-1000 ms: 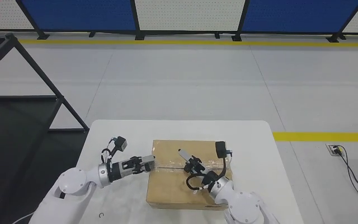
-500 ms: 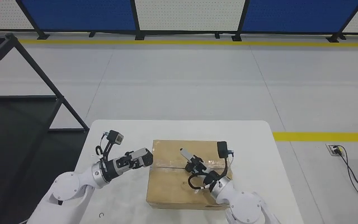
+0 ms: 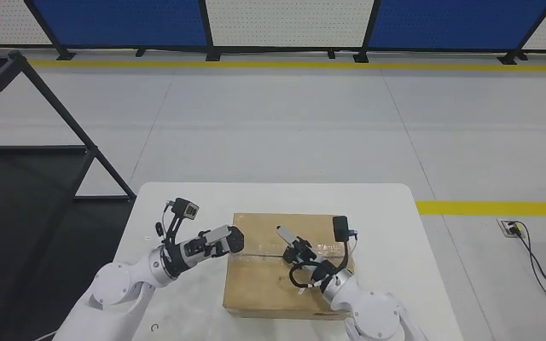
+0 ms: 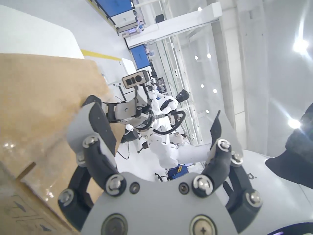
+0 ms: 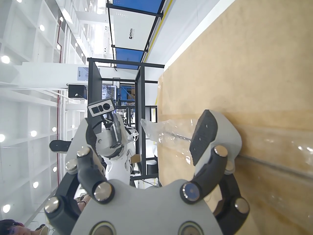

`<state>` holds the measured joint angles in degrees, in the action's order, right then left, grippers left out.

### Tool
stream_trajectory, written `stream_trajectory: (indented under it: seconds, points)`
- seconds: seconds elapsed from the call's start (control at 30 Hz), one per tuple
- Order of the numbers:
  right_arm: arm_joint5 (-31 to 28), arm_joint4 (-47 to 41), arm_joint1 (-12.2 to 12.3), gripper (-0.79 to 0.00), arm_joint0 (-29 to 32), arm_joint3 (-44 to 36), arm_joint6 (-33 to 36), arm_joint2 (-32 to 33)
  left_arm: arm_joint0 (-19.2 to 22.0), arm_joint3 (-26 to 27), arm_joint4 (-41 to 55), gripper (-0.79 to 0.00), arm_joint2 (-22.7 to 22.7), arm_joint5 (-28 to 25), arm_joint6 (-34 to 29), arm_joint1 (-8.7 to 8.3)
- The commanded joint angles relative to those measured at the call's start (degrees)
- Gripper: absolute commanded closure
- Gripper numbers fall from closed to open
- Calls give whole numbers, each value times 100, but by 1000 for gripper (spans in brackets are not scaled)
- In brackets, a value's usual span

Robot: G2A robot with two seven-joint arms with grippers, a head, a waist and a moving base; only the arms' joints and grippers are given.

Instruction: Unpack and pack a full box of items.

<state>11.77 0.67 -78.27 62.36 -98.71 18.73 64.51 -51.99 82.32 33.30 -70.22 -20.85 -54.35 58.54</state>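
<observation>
A closed brown cardboard box (image 3: 264, 286) sits mid-table, its top seam covered by clear tape (image 3: 256, 253). My left gripper (image 3: 232, 240) hovers at the box's left top edge. In the left wrist view it (image 4: 156, 125) stands open with nothing between its fingers, the box (image 4: 36, 94) beside one finger. My right gripper (image 3: 287, 239) is over the box's top centre. In the right wrist view it (image 5: 146, 135) is open, one finger (image 5: 205, 133) resting by the tape (image 5: 171, 133), whose crumpled end sticks out past the box (image 5: 244, 62) edge.
The white table (image 3: 171, 205) has free room left of and behind the box. A black metal frame (image 3: 51, 111) stands beyond the table's left side. A small dark ring (image 3: 154, 327) lies near the front left edge.
My left arm has tilted up and shifted slightly right, bringing its gripper from beside the box's left edge up to the top edge. The right gripper has hardly moved.
</observation>
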Motion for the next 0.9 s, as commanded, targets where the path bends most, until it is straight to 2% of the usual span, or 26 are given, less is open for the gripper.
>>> stream_trajectory:
  seconds: [0.0,0.3,0.87]
  points:
    - [-18,-5,-3,-785,-3,10,2,-1,60,-134,-29,-785,80,128,74,23]
    - [-94,-35,-4,-785,69,-50,29,34,338,-628,-310,-785,385,464,76,110]
    - [-29,-89,-75,-785,-146,-41,-18,-237,104,-609,-450,-785,103,486,47,74]
